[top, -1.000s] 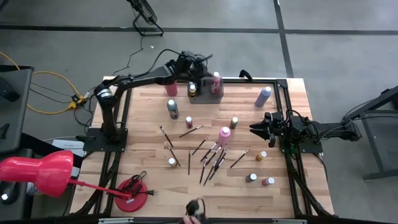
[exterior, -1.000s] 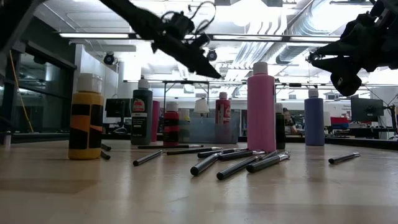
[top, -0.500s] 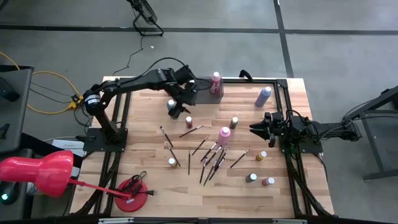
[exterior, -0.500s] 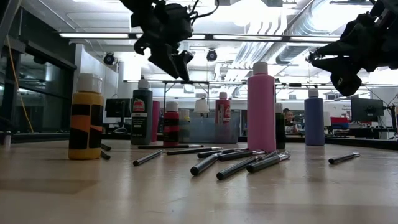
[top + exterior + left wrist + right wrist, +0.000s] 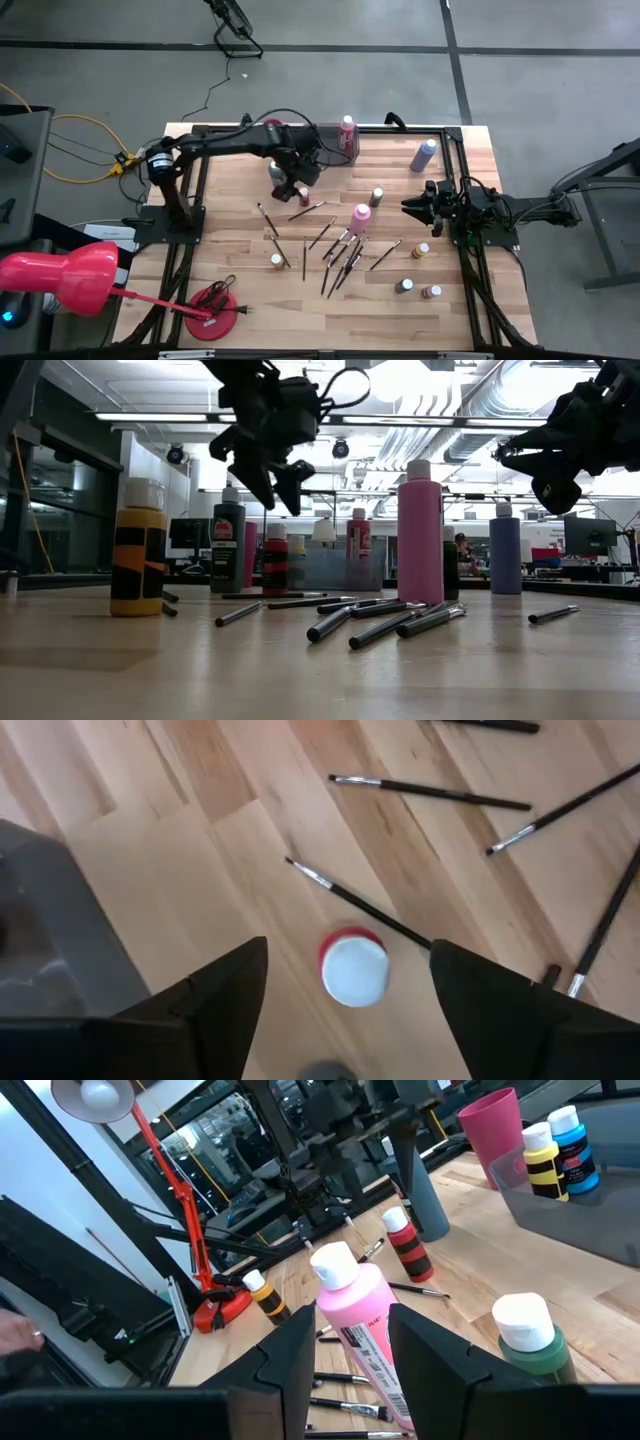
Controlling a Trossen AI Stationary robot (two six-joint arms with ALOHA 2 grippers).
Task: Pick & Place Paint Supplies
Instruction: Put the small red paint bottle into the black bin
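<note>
Pincer fingers on my left arm stand apart: the left pincer (image 5: 345,990) hangs directly above a small red bottle (image 5: 353,966) with a white cap, not touching it, on the counter (image 5: 240,230). That bottle stands just beside the grey tray (image 5: 322,150) (one thin paintbrush (image 5: 358,904) lies right against it). More brushes lie scattered mid-counter around the tall pink bottle (image 5: 360,215). My right pincer (image 5: 408,205) waits at the counter's right edge, raised, its fingers a little apart and gripping nothing. A lavender bottle (image 5: 423,155) stands near the far right corner.
</note>
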